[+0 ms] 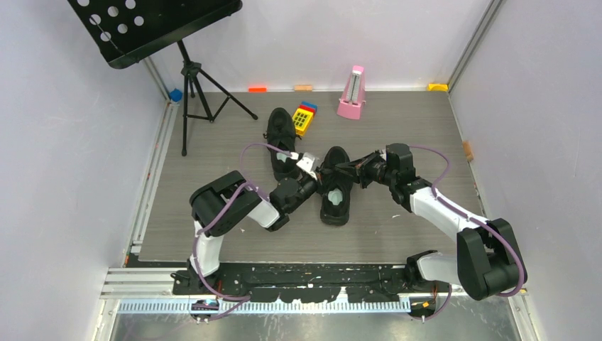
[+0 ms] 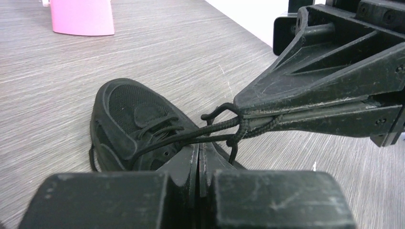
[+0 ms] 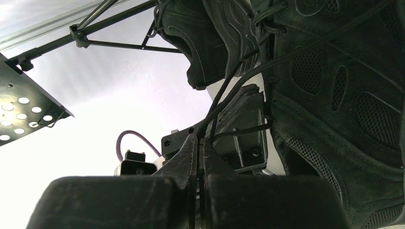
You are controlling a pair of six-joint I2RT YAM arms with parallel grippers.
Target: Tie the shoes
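As left hand (image 2: 198,151) nips lace (image 2: 177,139), right hand (image 3: 198,143) likewise, closed

You see even, soft light from above with faint shadows; your right wrist view glares white, foreground blurred.

Left fingers (image 2: 184,167) and right fingers (image 3: 185,160) closed

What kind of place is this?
Probably a robot lab booth: a left arm and right arm bolted to a table walled by plain panels, with props like a music stand and pink metronome.
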